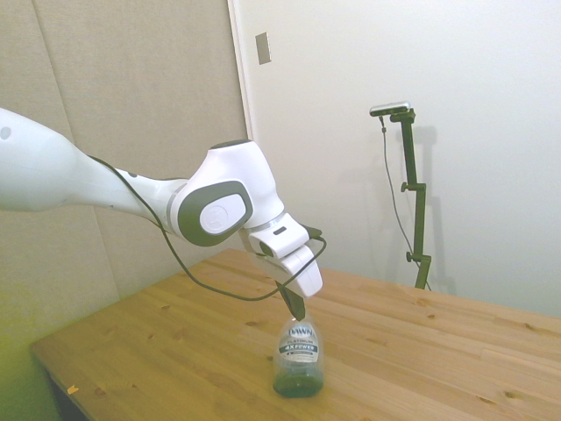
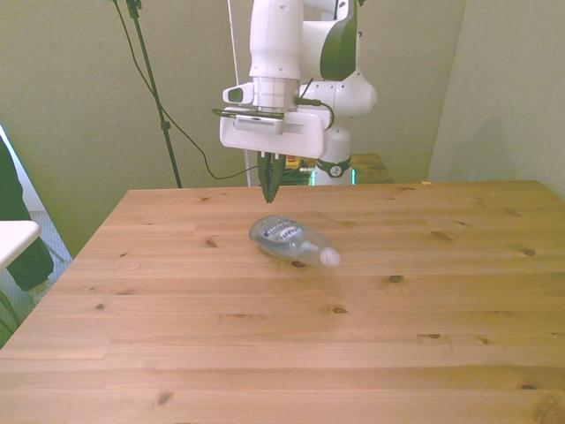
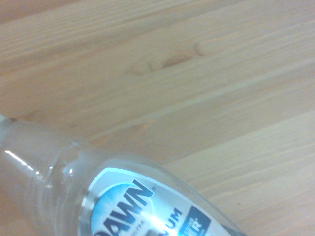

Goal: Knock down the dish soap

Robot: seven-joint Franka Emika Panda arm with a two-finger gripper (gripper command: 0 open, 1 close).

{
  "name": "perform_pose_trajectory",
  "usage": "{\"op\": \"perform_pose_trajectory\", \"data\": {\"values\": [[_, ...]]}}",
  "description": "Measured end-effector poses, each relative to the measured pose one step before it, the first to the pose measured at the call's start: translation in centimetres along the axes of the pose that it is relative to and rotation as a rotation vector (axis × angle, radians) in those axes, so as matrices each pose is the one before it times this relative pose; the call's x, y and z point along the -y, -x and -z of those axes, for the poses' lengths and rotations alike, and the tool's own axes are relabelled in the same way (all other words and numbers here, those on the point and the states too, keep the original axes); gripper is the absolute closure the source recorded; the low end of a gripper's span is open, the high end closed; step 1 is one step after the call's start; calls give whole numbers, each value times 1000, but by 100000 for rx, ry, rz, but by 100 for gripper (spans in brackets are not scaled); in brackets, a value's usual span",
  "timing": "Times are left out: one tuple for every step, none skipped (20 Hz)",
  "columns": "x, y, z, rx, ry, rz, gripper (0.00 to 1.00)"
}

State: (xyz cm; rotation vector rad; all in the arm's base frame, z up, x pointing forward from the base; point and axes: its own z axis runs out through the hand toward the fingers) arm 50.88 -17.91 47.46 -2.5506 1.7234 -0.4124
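The dish soap (image 2: pixel 287 240) lies on its side on the wooden table (image 2: pixel 282 336), its white cap (image 2: pixel 329 257) toward the front view's right and near side. From the side it shows end-on as a clear bottle (image 1: pixel 298 358) with greenish liquid and the blue-and-white Dawn label. The wrist view holds the label (image 3: pixel 147 209) and clear neck up close over the planks. My gripper (image 2: pixel 271 188) hangs just above and behind the bottle's base, fingers together and pointing down, nothing between them. In the side view the gripper (image 1: pixel 295 309) sits right over the bottle.
A dark shape and a white surface (image 2: pixel 16 237) stand beyond the table at the front view's left edge. Wide bare planks stretch toward the near side and the front view's right.
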Motion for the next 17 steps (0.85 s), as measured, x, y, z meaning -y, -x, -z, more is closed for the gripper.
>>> {"op": "perform_pose_trajectory", "data": {"values": [[565, -119, -56, -226, -243, -408, 100], [414, -218, -115, -236, -134, -342, 100], [404, -268, -197, -216, -64, -411, 100], [364, -254, -269, -240, -107, -385, 100], [450, -198, -363, -141, -72, -332, 100], [508, -132, -353, -223, -246, -415, 100], [494, -24, -383, 86, 120, -369, 100], [560, -3, -287, 64, -4, -239, 100], [494, 55, -259, 152, -44, -223, 100], [504, 28, -179, 62, -162, -114, 100], [393, 55, -178, 25, -28, -124, 100], [361, 8, -157, -41, -27, -280, 100], [290, 65, -206, 71, 101, -176, 100], [249, 54, -270, 127, 219, -80, 100], [233, 43, -245, 121, 217, -33, 100], [259, 40, -231, 115, 214, -4, 100], [270, 29, -208, 77, 170, 66, 100]]}}
